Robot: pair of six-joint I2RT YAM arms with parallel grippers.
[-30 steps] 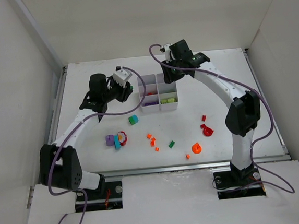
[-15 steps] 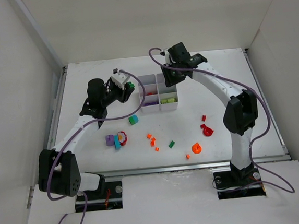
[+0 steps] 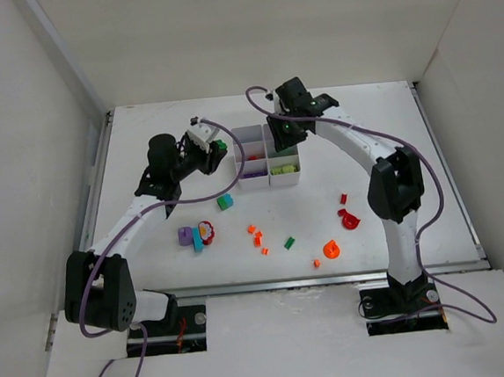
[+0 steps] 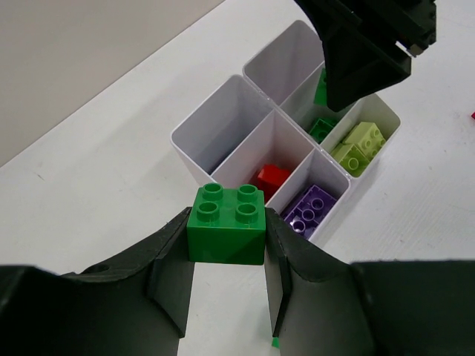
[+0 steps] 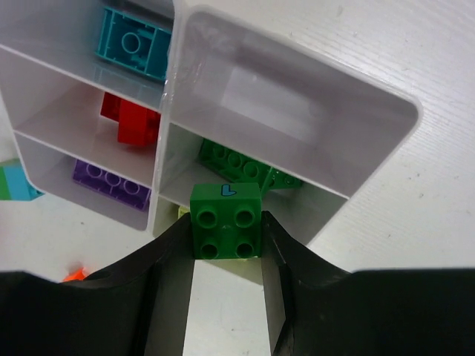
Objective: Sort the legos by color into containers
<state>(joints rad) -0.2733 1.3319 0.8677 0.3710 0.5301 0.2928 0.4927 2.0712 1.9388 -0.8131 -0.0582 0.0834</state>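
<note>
On a white table [image 3: 363, 143], a six-cell tray [image 3: 270, 183] is flanked by the left gripper [image 3: 216, 147], pinched on a green brick [image 4: 226, 226] beside it, and the right gripper [image 3: 284, 133], pinched on a dark green brick [image 5: 225, 221] above it, with loose legos [image 3: 258, 236] scattered nearer the bases.

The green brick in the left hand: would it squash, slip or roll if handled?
Probably stiff: the green brick shows square edges between the fingers. Its glossy sides may be slippery. Flat faces suggest it would slide, not roll.
</note>
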